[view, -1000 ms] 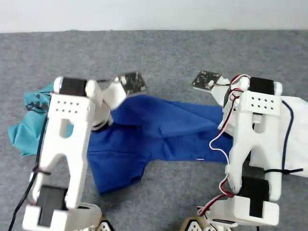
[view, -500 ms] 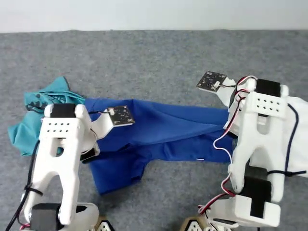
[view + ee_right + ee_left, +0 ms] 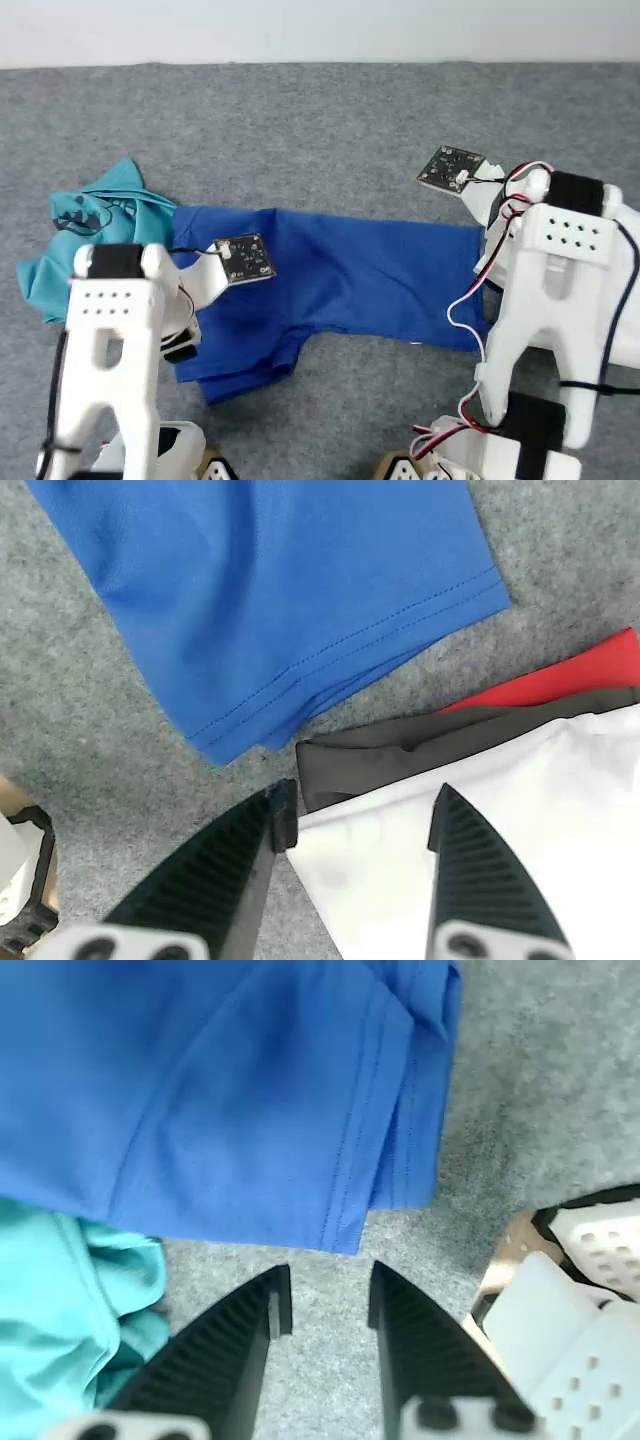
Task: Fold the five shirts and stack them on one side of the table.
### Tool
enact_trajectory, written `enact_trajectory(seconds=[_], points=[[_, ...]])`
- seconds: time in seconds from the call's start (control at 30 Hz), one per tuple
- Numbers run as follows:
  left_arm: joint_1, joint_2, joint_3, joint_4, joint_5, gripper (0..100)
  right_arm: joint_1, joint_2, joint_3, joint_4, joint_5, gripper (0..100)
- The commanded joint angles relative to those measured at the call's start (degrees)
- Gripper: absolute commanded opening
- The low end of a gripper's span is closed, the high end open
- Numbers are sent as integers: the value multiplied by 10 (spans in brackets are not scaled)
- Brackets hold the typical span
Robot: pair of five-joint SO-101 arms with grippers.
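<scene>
1. Grey felt-covered table (image 3: 330, 120). It bears all the items below.

2. Royal-blue knit shirt (image 3: 340, 270), laid flat as a long band across the middle of the table between the two arms. One short sleeve juts out towards the arm bases at the left arm's end. That end touches item 4. The stitched hem at the other end (image 3: 280, 590) lies just beside item 5.

3. White fabric shirt (image 3: 500, 860), flat, at the right arm's side of the table, topmost of a pile.

4. Teal shirt (image 3: 95, 215), crumpled in a loose heap at the left arm's side, with its edge against the blue shirt (image 3: 220, 1090).

5. Dark grey shirt (image 3: 400, 755), a narrow folded edge showing from under the white one.

6. Red shirt (image 3: 570, 675), a thin wedge showing beyond the dark grey edge.

7. Right gripper (image 3: 365, 820), black ribbed jaws wide apart, holding nothing, over the edge of the white and dark grey shirts.

8. Left gripper (image 3: 325, 1305), black ribbed jaws narrowly apart, holding nothing, over bare felt just off the blue shirt's hem, with the teal shirt (image 3: 60, 1300) to one side.
</scene>
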Motion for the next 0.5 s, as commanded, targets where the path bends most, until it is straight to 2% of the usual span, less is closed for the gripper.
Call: enact_trajectory(seconds=[0.0, 0.1, 0.2, 0.3, 0.4, 0.47], points=[[-4, -63, 0, 18, 29, 141, 7, -27, -23, 2, -19, 217], [-2, -83, -3, 5, 73, 137, -1, -25, -21, -13, -78, 216], [-4, -89, -4, -39, 164, 118, -19, -25, 4, -44, -144, 201], [-1, -89, -2, -71, 259, 17, -49, -25, 39, -80, -209, 108], [-5, -89, -1, -84, 334, 14, -74, -25, 77, -131, -268, 5], [-5, -89, -1, -84, 378, 13, -87, -24, 104, -166, -302, 21]])
